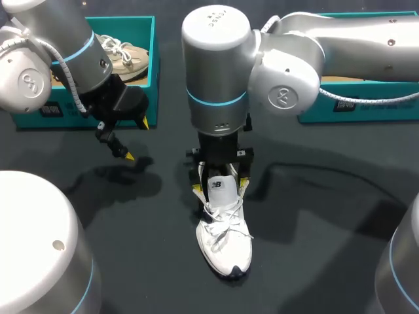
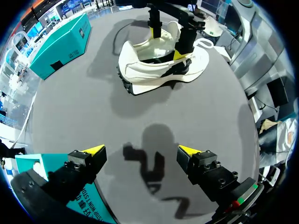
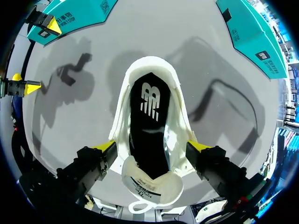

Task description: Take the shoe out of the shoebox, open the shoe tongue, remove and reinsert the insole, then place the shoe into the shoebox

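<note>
A white shoe [image 1: 226, 245] lies on the dark table, toe toward the front edge. My right gripper [image 1: 220, 187] hangs over its heel end, open, one finger on each side of the shoe's opening [image 3: 152, 147]. In the right wrist view the black insole [image 3: 149, 121] lies flat inside the shoe and the white tongue [image 3: 152, 186] stands up at the front of the opening. My left gripper [image 1: 136, 140] hangs open and empty above the table, close to the left shoebox [image 1: 149, 78]. From the left wrist the shoe [image 2: 159, 70] lies well ahead of the open gripper [image 2: 141, 150].
The teal left shoebox holds a beige shoe [image 1: 124, 55]. A second teal box [image 1: 366, 108] stands at the back right under my right arm. Bare dark table [image 1: 314, 216] lies all around the white shoe.
</note>
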Robot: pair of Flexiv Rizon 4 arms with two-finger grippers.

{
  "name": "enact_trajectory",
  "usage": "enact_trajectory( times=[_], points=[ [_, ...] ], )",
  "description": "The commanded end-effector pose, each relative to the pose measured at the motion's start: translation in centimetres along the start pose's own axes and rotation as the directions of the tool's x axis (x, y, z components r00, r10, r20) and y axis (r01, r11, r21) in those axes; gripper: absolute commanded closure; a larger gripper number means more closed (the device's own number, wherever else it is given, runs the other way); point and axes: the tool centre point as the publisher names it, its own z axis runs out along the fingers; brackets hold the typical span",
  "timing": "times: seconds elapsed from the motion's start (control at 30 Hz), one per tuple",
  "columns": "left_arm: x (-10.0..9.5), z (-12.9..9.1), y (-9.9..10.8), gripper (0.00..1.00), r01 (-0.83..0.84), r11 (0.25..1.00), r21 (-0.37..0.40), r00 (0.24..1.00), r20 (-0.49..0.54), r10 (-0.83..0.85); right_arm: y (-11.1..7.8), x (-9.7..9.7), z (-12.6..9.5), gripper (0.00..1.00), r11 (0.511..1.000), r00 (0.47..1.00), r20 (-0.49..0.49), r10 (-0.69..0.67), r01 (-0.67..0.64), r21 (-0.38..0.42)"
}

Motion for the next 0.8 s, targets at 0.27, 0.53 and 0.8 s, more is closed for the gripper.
enact_trajectory(
  times=[0.27, 0.53, 0.8],
  points=[
    [0.0, 0.0, 0.0, 0.00, -0.001, 1.000, -0.003, 1.000, 0.000, 0.001, -0.7, 0.5, -0.9, 0.00, 0.999, 0.999, 0.040, 0.032, -0.031, -0.044],
    [0.0, 0.0, 0.0, 0.00, -0.001, 1.000, -0.003, 1.000, 0.000, 0.001, -0.9, 0.1, -1.0, 0.01, 0.998, 0.997, 0.049, 0.053, -0.051, -0.049],
    [0.0, 0.0, 0.0, 0.00, -0.001, 1.000, -0.003, 1.000, 0.000, 0.001, -1.2, 0.0, -1.3, 0.04, 0.997, 0.997, 0.040, 0.059, -0.057, -0.060]
  ],
)
